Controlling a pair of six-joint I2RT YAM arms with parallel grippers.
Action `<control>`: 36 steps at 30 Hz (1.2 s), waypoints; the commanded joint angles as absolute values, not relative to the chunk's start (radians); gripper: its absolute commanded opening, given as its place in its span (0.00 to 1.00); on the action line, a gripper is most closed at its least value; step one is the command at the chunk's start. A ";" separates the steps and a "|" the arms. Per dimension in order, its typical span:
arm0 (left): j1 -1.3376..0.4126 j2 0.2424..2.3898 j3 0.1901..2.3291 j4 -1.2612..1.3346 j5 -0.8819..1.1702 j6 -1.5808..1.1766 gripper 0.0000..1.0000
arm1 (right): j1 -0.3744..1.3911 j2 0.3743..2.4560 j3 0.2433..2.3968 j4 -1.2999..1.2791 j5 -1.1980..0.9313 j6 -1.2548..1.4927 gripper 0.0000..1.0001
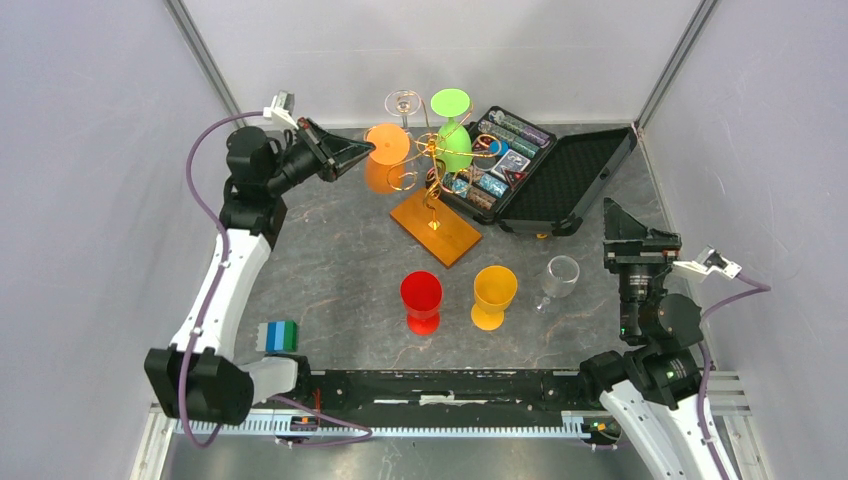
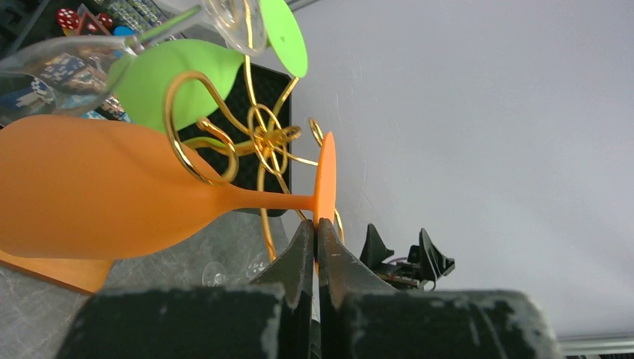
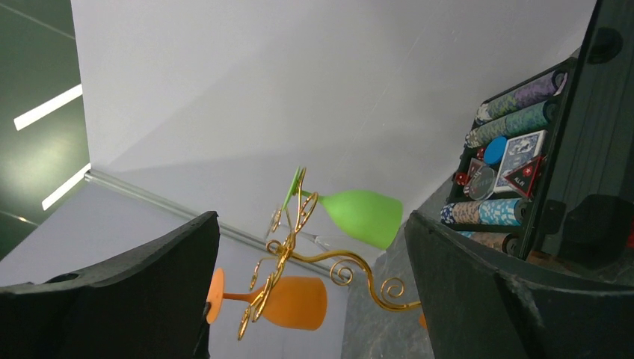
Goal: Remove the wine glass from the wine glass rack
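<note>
The left pincer [image 2: 315, 224] is clamped shut on the rim of the orange wine glass [image 2: 97, 187]'s flat foot. That is probably the easiest handle, since the stem is threaded through a gold curl of the wine glass rack [image 1: 436, 228], far of centre on the bench [image 1: 340, 270]. The glass hangs bowl-down on the rack's left side, so sliding it out sideways looks necessary. A green glass [image 1: 454, 145] and a clear one [image 1: 403, 102] hang there too. The right pincer [image 1: 618, 218] gapes wide, empty, at the right. Far right, an open black case [image 1: 560, 180] holds rows of chips [image 1: 510, 150], cards and dice.
</note>
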State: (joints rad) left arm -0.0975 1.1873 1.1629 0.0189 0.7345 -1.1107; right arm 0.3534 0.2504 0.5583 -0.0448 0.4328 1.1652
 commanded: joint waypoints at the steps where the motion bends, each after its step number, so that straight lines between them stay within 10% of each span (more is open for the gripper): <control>1: -0.098 1.066 1.144 -0.046 0.728 -1.081 0.02 | 0.352 0.328 0.590 0.060 0.284 1.067 0.98; 12: -0.099 0.848 1.117 -0.201 0.669 -1.111 0.02 | 0.365 0.618 0.630 0.435 -0.292 1.013 0.98; 36: -0.100 0.619 1.152 0.237 0.661 -1.756 0.02 | 0.945 1.160 0.835 1.123 -0.179 0.837 0.98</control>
